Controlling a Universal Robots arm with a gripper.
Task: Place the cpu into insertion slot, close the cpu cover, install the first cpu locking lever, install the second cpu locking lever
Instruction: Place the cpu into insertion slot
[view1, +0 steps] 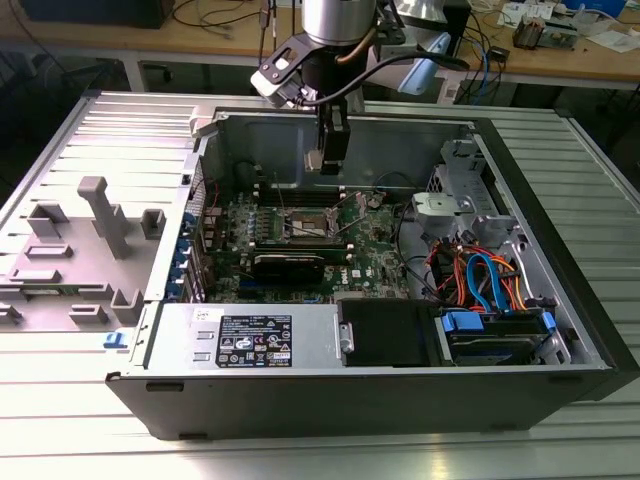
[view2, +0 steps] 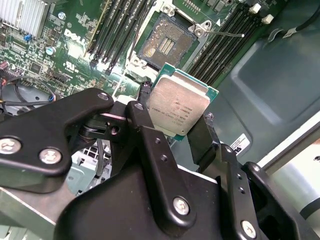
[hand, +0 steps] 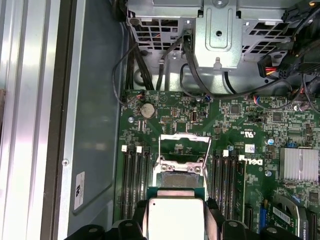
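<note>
end effector has the cpu pinched between its fingers, hovering just above the open insertion slot

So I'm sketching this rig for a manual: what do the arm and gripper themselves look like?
The silvery-grey cylindrical arm has a black collar at its wrist, and a thin black cable loops off beside it. The matte black gripper is built of flat linkage bars pinned with silver screw heads, tapering to narrow black jaws.
</note>
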